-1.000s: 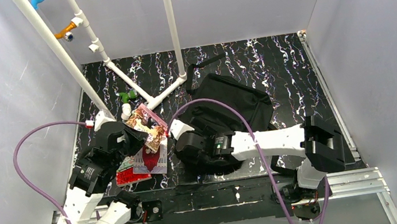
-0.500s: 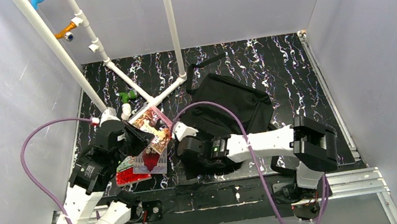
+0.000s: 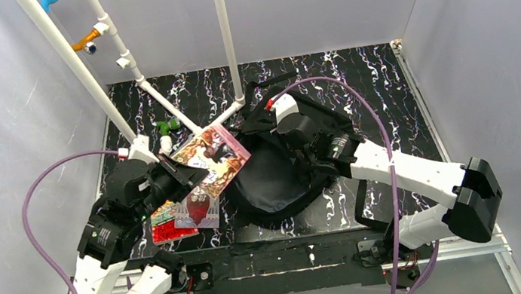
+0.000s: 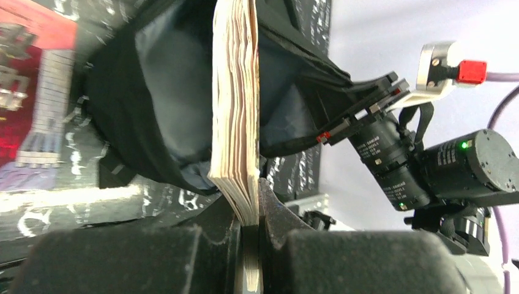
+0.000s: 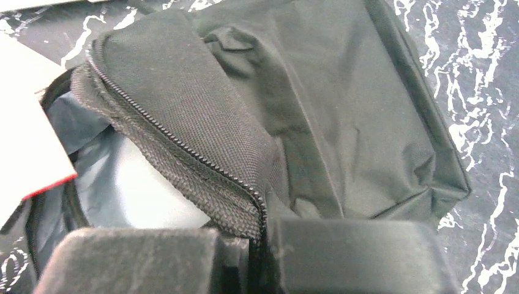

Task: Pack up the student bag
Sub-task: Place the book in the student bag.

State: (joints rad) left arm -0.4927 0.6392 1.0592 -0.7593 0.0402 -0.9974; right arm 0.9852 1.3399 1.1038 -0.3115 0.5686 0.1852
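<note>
1. Large black soft fabric backpack (image 3: 272,185) lies centre-right on the black white-veined table mat (image 3: 378,78); its mouth gapes toward the left arm and pale grey lining shows inside
2. Right gripper (image 5: 260,236): jaws pinched tight on the bag's upper flap, right at the zipper teeth (image 5: 174,146). The flap is lifted clear of the lower wall. My reading is that it is held up so the opening stays wide enough for something flat to slide in
3. Left gripper (image 4: 250,228): clamped fully on one end of a thick paperback book with a colourful illustrated cover (image 3: 212,157). The book is raised off the mat and tilted, with its free end at the bag's left rim
4. From the left wrist, the page edges run straight ahead into the dark opening, so the book is lined up edge-on with the mouth. Gripping it at the near end leaves the long free end to enter first
5. Not yet packed: flat printed covers, one of them red (image 3: 170,231), lie on the mat under the left arm, and a small green tap is part of the white plastic pipe frame (image 3: 82,70)
6. Risk, as I judge it: the flap hangs from a single pinch, so slack rim on either side could snag the book's leading corner
</note>
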